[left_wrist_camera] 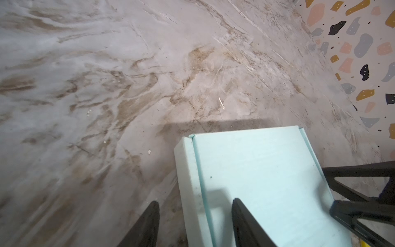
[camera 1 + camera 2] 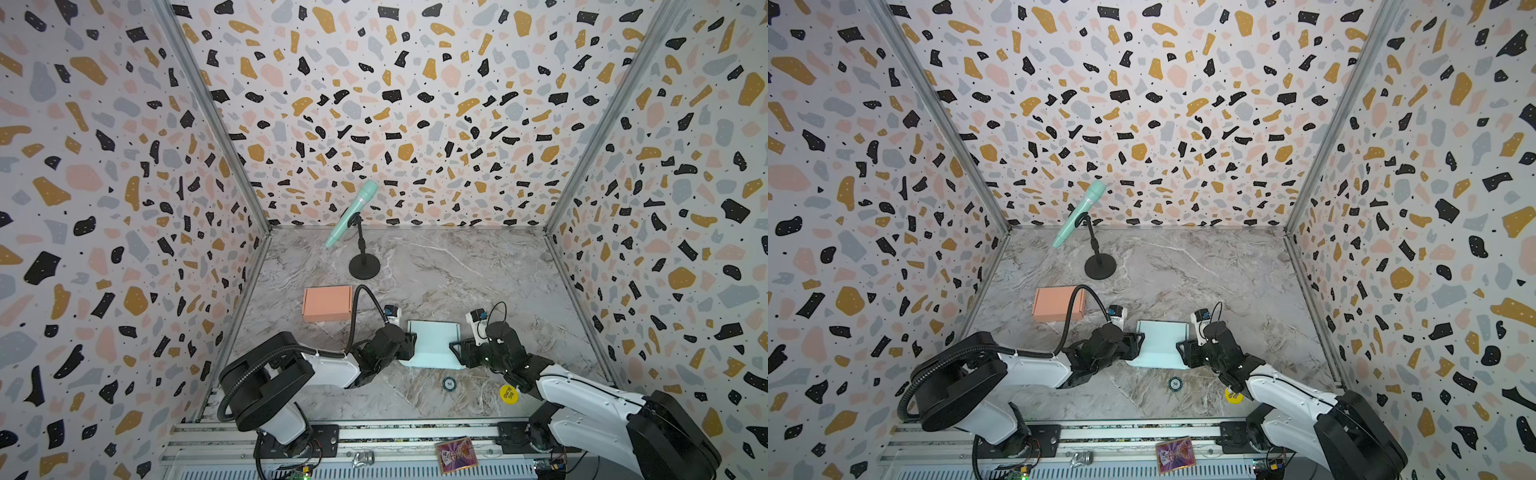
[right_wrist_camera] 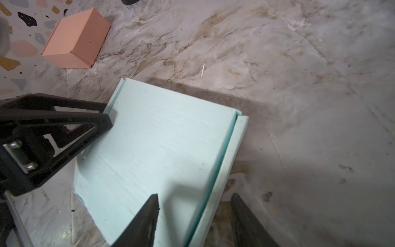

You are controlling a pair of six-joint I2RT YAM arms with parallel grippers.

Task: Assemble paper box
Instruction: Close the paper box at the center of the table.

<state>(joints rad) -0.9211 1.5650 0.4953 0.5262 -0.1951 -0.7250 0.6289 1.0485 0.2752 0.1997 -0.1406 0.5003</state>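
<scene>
The pale blue box (image 3: 162, 141) between my jaws looks like matt paperboard, smooth, with faint corrugation lines across its face. The salmon box (image 3: 79, 38) has the same matt card look. Under them the table (image 1: 128, 74) is a marble-patterned surface, dull and scuffed with brownish grime. My fingers (image 3: 147, 218) are black matt plastic, ridged along one edge. The walls (image 2: 395, 104) carry a flat printed terrazzo pattern.

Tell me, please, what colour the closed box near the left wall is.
The closed cardboard box is salmon pink, clearest in the right wrist view.
</scene>
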